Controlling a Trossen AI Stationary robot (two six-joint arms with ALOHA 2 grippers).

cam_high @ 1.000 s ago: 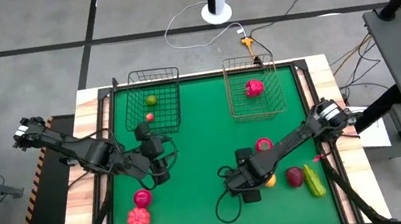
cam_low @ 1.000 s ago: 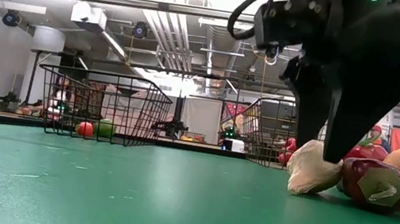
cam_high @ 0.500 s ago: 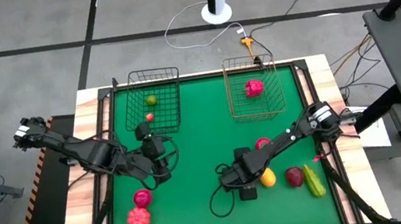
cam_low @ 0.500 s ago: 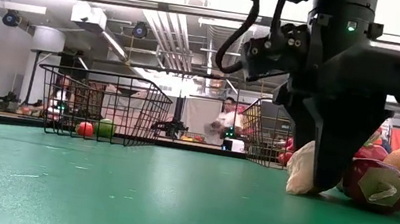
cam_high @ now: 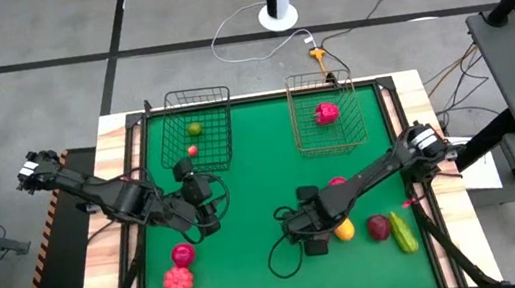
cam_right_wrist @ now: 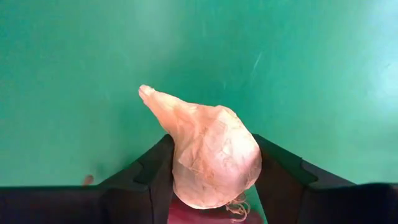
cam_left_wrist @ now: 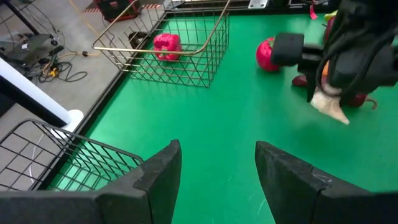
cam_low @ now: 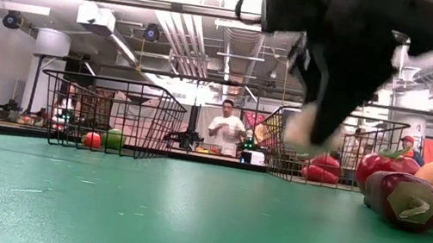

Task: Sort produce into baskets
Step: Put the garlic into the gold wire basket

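the left gripper (cam_high: pixel 209 214), fingers spread and pinching nothing, waits near the black wire basket (cam_high: pixel 200 129). the right gripper (cam_right_wrist: pixel 211 177) pinches a pale, papery garlic-shaped bulb (cam_right_wrist: pixel 208 152) by its fat end, lifted just clear of the green table (cam_high: pixel 253 185). its long axis runs forward, pointed tip leading. gripped so low, it could pivot or slip out on the way to the copper-brown wire basket (cam_high: pixel 326 111).
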